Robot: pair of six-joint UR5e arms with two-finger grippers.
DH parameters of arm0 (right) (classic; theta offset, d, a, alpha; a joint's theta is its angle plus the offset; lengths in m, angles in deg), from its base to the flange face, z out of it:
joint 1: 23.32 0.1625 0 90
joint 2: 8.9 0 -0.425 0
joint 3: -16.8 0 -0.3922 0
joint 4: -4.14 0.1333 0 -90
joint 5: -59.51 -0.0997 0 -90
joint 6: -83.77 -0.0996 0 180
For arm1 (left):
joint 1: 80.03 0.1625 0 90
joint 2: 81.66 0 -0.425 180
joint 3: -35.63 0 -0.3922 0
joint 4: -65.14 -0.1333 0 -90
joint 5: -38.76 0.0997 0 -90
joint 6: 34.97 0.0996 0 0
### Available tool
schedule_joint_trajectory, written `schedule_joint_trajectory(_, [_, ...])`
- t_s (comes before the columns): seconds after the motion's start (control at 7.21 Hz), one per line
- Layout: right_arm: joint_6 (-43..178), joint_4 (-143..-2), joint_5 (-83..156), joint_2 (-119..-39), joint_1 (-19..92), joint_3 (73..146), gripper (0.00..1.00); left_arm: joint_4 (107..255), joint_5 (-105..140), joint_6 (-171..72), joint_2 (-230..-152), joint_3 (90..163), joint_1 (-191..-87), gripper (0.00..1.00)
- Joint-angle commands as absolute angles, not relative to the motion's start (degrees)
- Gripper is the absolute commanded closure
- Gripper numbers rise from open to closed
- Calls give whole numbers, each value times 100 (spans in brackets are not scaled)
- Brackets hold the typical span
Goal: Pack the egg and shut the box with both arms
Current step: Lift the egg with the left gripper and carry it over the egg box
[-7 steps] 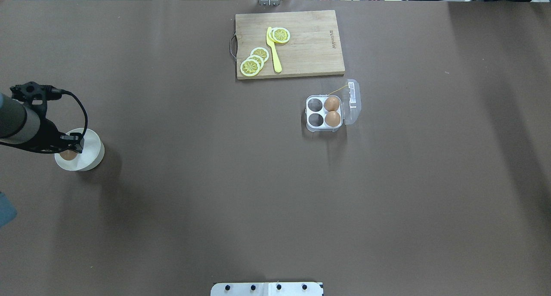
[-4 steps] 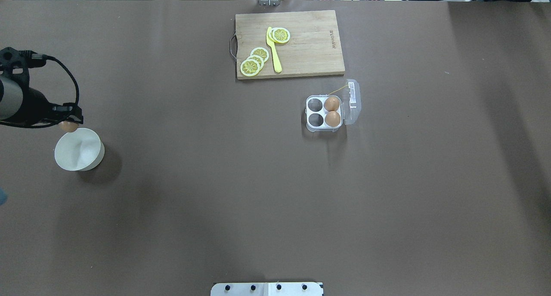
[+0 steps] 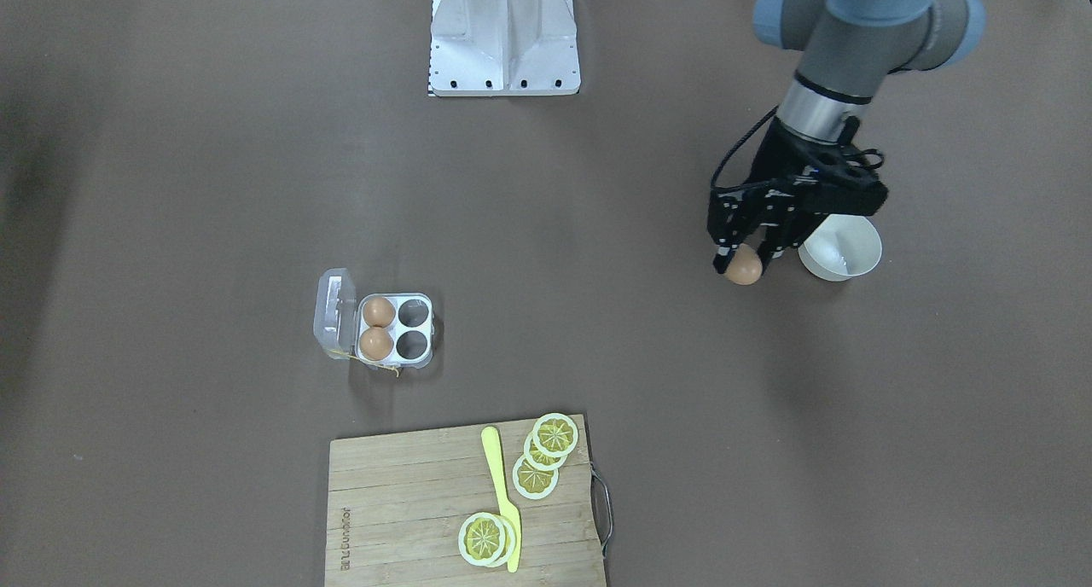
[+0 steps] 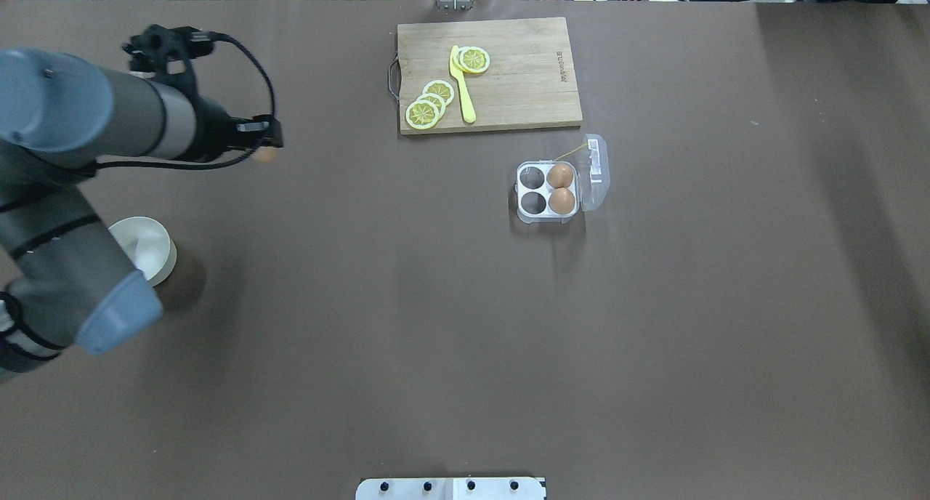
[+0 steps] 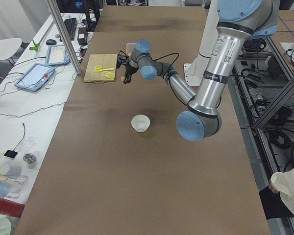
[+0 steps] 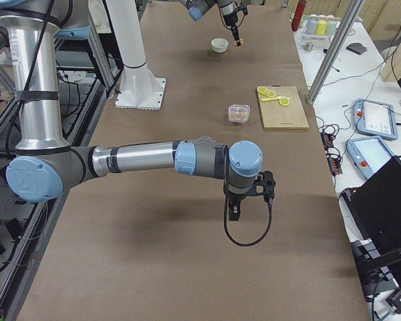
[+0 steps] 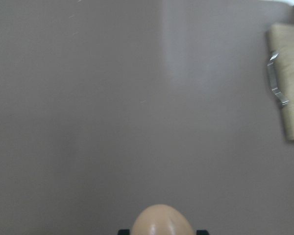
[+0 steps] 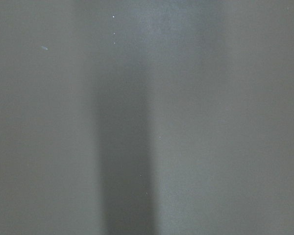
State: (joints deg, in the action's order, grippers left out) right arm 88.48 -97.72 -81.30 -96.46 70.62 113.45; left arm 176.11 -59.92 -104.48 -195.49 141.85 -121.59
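Note:
My left gripper (image 3: 740, 263) is shut on the orange-brown egg (image 3: 745, 268) and holds it above the bare table, beside the white bowl. The overhead view shows the gripper (image 4: 263, 141) and the egg (image 4: 267, 153) far left of the box. The egg fills the bottom edge of the left wrist view (image 7: 162, 223). The clear box (image 4: 521, 192) lies open, lid (image 4: 596, 171) folded to the right, with two brown eggs (image 4: 560, 174) in its right cells and two left cells empty. My right gripper (image 6: 234, 212) shows only in the exterior right view; it is empty, but I cannot tell whether it is open or closed.
The empty white bowl (image 4: 154, 251) stands at the left, partly under my left arm. A wooden cutting board (image 4: 523, 71) with lemon slices (image 4: 429, 105) and a yellow knife (image 4: 462, 86) lies at the far middle, just behind the box. The white base block (image 4: 450, 488) is at the near edge.
My left gripper has lifted the egg out of the white bowl and carried it away from the robot and to the right, toward the box. The bowl is now empty.

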Motion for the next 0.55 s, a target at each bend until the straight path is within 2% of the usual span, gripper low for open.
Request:
schedule_joint_trajectory(0.0, [8851, -9764, -8156, -9617, 7003, 11356, 0, 17859, -4558, -11306, -20782, 13140, -11144, 100])
schedule_joint_trajectory(0.42, [8843, -9764, -8156, -9591, 6897, 11365, 0, 19037, -3105, -11689, -21837, 11593, -10324, 100])
